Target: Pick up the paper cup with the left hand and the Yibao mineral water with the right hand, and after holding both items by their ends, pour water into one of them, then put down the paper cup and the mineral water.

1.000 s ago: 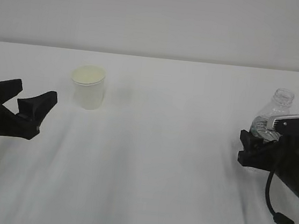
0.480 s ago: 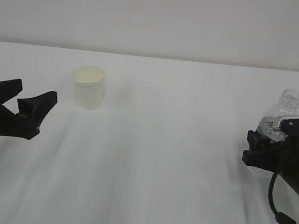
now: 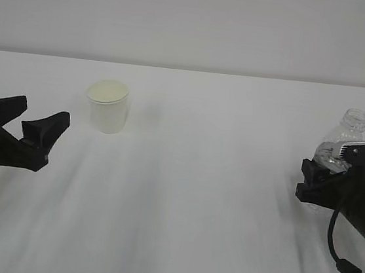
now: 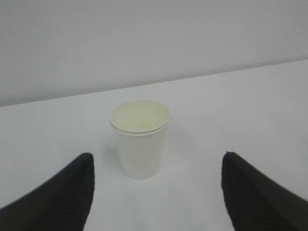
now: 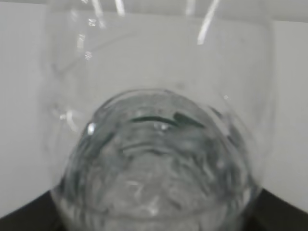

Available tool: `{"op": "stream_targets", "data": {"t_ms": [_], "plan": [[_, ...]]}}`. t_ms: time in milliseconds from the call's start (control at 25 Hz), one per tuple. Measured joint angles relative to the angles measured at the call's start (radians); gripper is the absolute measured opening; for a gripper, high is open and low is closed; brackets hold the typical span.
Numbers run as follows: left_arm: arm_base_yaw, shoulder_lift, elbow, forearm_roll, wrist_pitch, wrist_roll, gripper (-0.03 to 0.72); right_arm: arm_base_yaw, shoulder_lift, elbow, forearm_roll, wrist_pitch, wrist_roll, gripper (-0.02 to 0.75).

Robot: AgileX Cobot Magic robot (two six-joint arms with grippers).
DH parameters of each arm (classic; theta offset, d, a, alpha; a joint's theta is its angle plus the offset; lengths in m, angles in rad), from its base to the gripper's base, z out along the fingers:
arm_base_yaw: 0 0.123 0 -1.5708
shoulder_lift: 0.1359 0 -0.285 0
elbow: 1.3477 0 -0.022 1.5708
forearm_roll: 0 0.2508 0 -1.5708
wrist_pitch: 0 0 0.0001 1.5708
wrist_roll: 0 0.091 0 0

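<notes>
The paper cup [image 3: 108, 106] stands upright on the white counter [image 3: 195, 197], left of centre in the exterior view, its pale cream inside visible under the rolled rim. The left claw [image 3: 24, 124] is raised above the counter to the left of the cup and nearer the camera, jaws spread wide, nothing between them and clear of the cup. In the left wrist view the cup [image 4: 140, 138] stands centred ahead of the 2 black fingertips [image 4: 65, 192], which flank it from a distance without contact. The Yibao mineral water [image 3: 340, 144] is at the far right of the exterior view, uncapped, its neck tilted slightly to the right, its lower part hidden behind the right claw [image 3: 311, 185]. The right wrist view is filled by the clear bottle [image 5: 159, 144] seen at very close range, with water in its lower part and dark jaw corners at the bottom edges. The right claw appears to be closed on the bottle's body, though the contact itself is not clearly visible. Whether the bottle's base rests on the counter cannot be told.
</notes>
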Motion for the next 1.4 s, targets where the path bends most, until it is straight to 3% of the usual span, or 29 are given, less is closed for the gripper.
{"op": "stream_targets", "data": {"t_ms": [440, 1040, 1400], "plan": [[0.000, 0.124, -0.077, -0.023, 0.000, 0.013, 0.593, 0.000, -0.001, 0.000, -0.004, 0.000, 0.000, 0.453], [0.000, 0.397, -0.324, 0.005, 0.000, 0.000, 0.593, 0.000, -0.001, 0.000, -0.006, 0.000, 0.000, 0.453], [0.000, 0.499, -0.390, 0.017, 0.000, -0.034, 0.593, 0.000, -0.001, 0.000, -0.006, 0.000, 0.000, 0.453]]}}
